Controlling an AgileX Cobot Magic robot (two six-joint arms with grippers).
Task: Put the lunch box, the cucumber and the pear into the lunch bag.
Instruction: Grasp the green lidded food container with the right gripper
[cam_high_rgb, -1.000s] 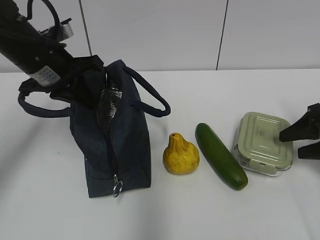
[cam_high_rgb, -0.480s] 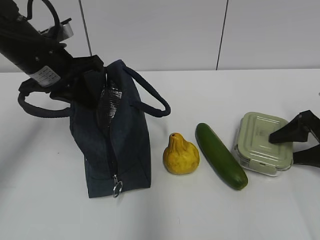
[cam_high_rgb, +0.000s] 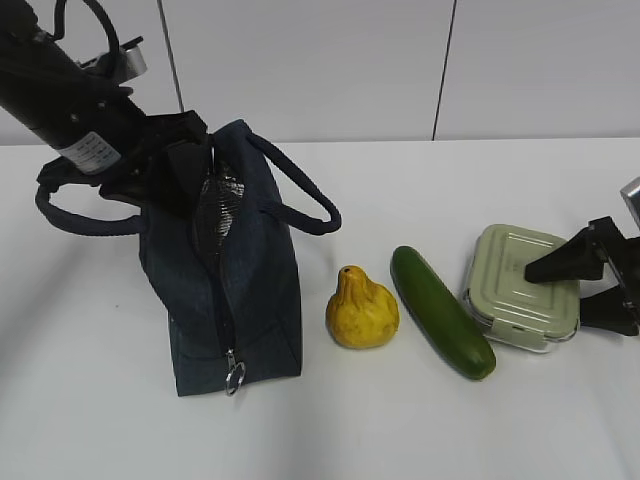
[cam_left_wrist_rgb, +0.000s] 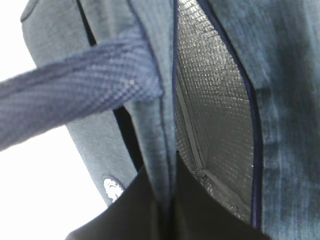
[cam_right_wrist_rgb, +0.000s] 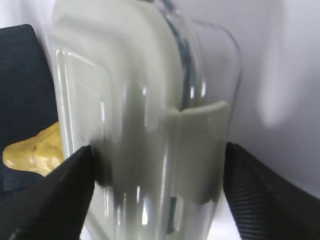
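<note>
The navy lunch bag (cam_high_rgb: 240, 290) lies on the white table, its zipper open and silver lining (cam_left_wrist_rgb: 215, 110) showing. My left gripper (cam_high_rgb: 190, 175) is shut on the fabric edge of the bag's opening (cam_left_wrist_rgb: 170, 205). The yellow pear (cam_high_rgb: 361, 310) and the dark green cucumber (cam_high_rgb: 441, 311) lie to the right of the bag. The lunch box (cam_high_rgb: 515, 280) with its sage-green lid lies further right. My right gripper (cam_high_rgb: 560, 295) is open, one finger over the lid and one below the box's right end. In the right wrist view the box (cam_right_wrist_rgb: 150, 100) fills the gap between the fingers (cam_right_wrist_rgb: 157, 200).
One bag handle (cam_high_rgb: 310, 200) loops toward the pear, the other (cam_high_rgb: 75, 215) lies at the left under the arm. The ring pull (cam_high_rgb: 235, 377) hangs at the bag's near end. The pear (cam_right_wrist_rgb: 32, 150) shows to the left of the box. A white wall stands behind the table.
My right gripper has moved left from the table's right edge until its fingers straddle the lunch box's right end; the box has shifted slightly left. The left arm and the bag have not moved.
</note>
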